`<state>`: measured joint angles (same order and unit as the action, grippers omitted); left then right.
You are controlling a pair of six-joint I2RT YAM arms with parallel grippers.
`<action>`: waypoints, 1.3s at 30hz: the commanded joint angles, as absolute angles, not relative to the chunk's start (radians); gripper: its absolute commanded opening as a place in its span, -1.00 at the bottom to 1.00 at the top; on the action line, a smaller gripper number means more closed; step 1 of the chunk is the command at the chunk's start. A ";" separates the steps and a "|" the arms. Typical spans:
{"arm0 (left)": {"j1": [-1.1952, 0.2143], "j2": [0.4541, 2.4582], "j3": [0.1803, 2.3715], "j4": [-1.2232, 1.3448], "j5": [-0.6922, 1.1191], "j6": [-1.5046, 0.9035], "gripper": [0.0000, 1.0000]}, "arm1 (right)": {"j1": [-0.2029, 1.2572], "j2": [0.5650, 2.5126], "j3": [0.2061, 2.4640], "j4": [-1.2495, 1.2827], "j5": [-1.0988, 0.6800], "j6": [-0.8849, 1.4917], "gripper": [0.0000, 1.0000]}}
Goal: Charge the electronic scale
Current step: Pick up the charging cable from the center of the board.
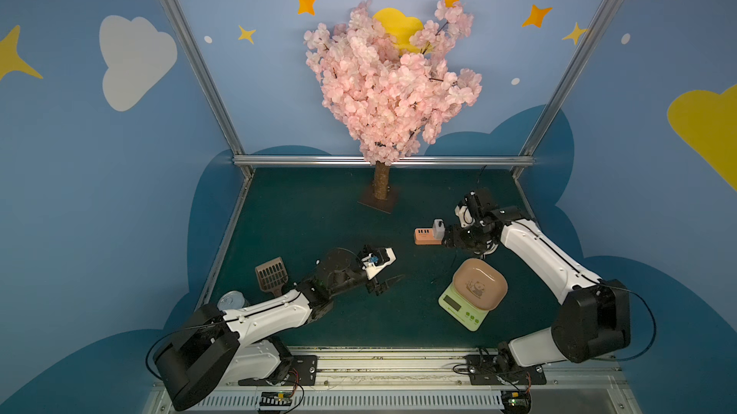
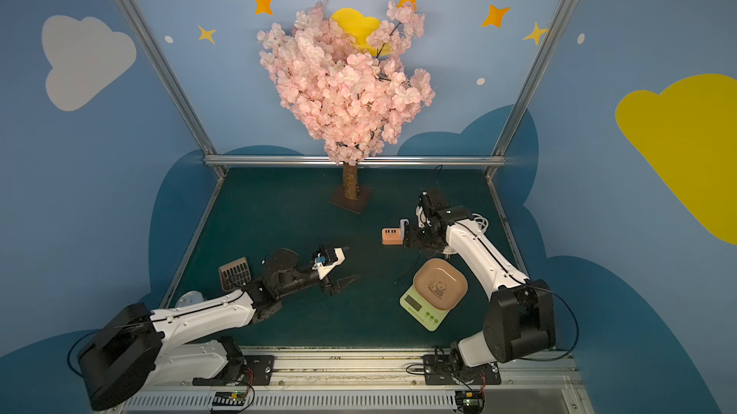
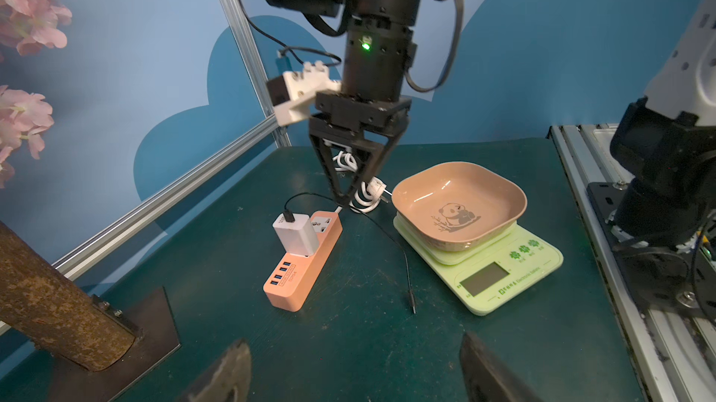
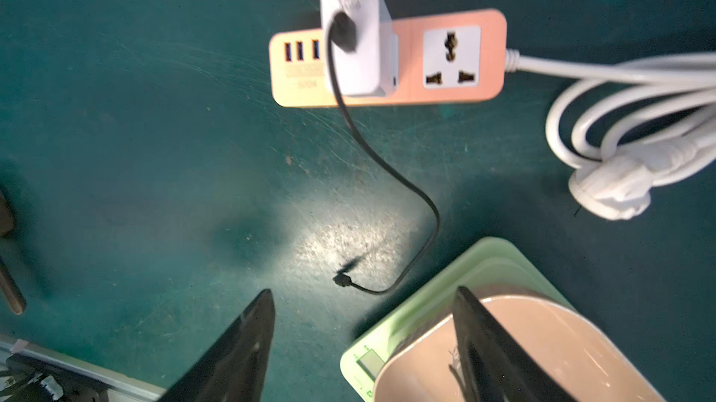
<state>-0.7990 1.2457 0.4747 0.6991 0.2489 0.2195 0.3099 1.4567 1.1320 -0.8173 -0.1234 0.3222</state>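
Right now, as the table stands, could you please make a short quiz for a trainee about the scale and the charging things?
1. True or false: the free plug of the black cable is already inserted in the electronic scale.
2. What is plugged into the orange power strip? A) white charger cube B) a phone C) nothing
3. Which animal is pictured in the scale's tan tray?
Key: 1 false, the plug lies on the table; 2 A; 3 a panda.
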 commanded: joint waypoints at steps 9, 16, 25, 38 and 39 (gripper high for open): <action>-0.905 1.485 0.653 0.753 0.191 -0.019 0.59 | 0.264 1.457 0.995 -0.611 -0.233 0.315 0.34; -0.943 1.587 0.699 0.833 0.191 -0.064 0.57 | 0.258 1.566 1.001 -0.562 -0.219 0.299 0.14; -0.943 1.685 0.746 0.816 0.129 -0.117 0.49 | 0.259 1.603 1.021 -0.510 -0.323 0.334 -0.88; -0.746 1.960 0.772 0.899 0.462 -0.190 0.12 | 0.252 1.597 1.076 -0.535 -0.364 0.384 -0.92; -0.747 1.973 0.773 0.900 0.463 -0.182 0.12 | 0.250 1.599 1.077 -0.532 -0.370 0.388 -0.92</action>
